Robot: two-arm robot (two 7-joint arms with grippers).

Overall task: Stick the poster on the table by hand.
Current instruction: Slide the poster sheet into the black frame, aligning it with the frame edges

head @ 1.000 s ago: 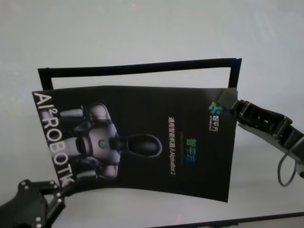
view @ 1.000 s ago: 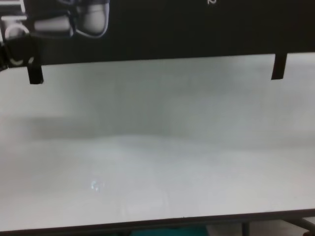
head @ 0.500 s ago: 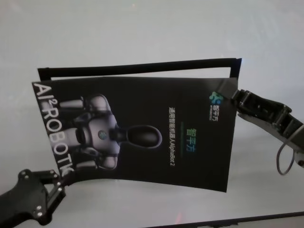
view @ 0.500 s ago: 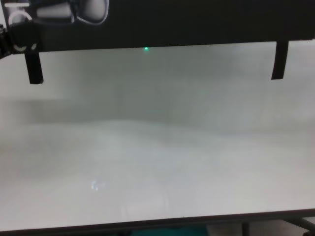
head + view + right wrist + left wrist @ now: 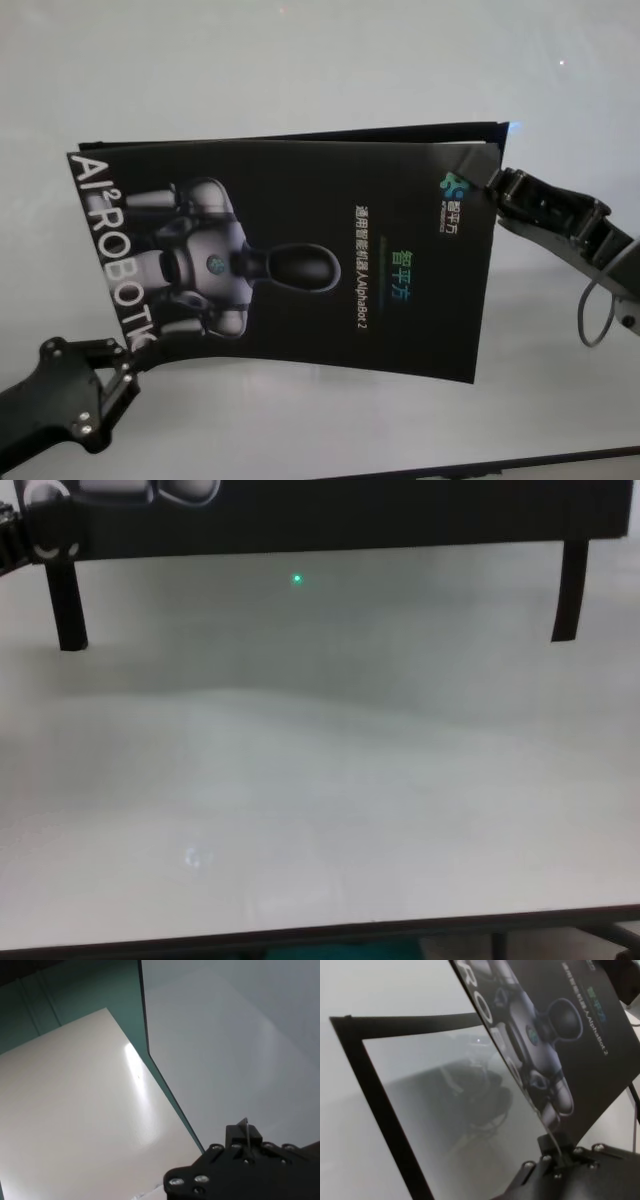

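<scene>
The white worktop (image 5: 300,60) is spread beneath the poster (image 5: 330,200), which is held above it, clear of the surface. A black tape frame (image 5: 375,1095) is laid on the worktop under the poster. The poster's near left corner is clamped by the left hand (image 5: 128,362); its far right corner is clamped by the right hand (image 5: 492,184).

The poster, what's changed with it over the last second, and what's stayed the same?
The poster has been carried toward the far side of the table, so it now hides nearly all of the black tape frame; in the chest view its near edge sits higher. Both end effectors moved with it. Unchanged: the left end effector still pinches the near-left corner, the right end effector the far-right corner, and the sheet is still held off the table.
</scene>
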